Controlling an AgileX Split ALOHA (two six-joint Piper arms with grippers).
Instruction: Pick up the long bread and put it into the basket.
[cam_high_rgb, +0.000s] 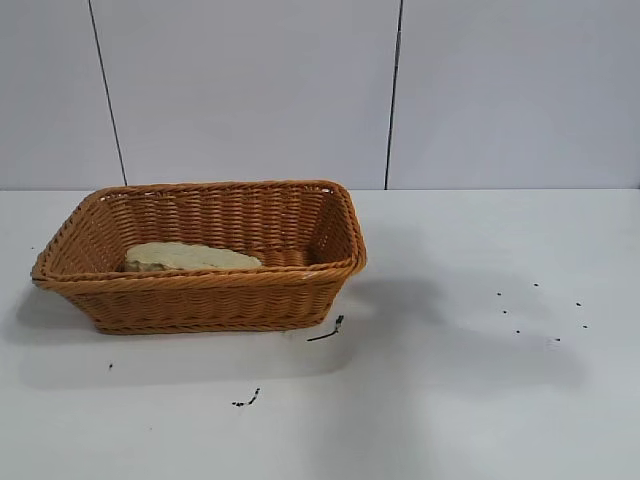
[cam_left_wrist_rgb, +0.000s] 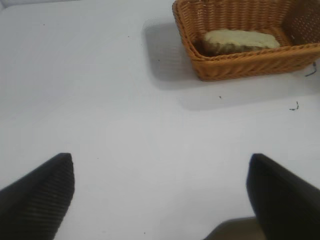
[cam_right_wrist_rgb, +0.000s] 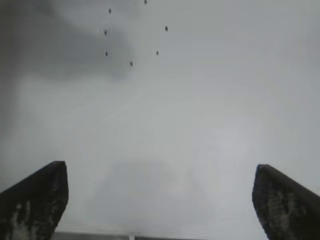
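Note:
The orange-brown wicker basket (cam_high_rgb: 205, 300) stands on the left half of the white table. The long bread (cam_high_rgb: 190, 257) lies inside it near the front wall, its pale side up. Both also show in the left wrist view, the basket (cam_left_wrist_rgb: 250, 65) far off with the bread (cam_left_wrist_rgb: 240, 40) in it. My left gripper (cam_left_wrist_rgb: 160, 192) is open and empty over bare table, well away from the basket. My right gripper (cam_right_wrist_rgb: 160, 197) is open and empty over bare table. Neither gripper shows in the exterior view.
Small dark specks lie on the table at the right (cam_high_rgb: 540, 310) and show in the right wrist view (cam_right_wrist_rgb: 131, 63). Two dark scraps lie in front of the basket (cam_high_rgb: 327, 332) (cam_high_rgb: 247, 400). A grey panelled wall (cam_high_rgb: 320, 90) stands behind the table.

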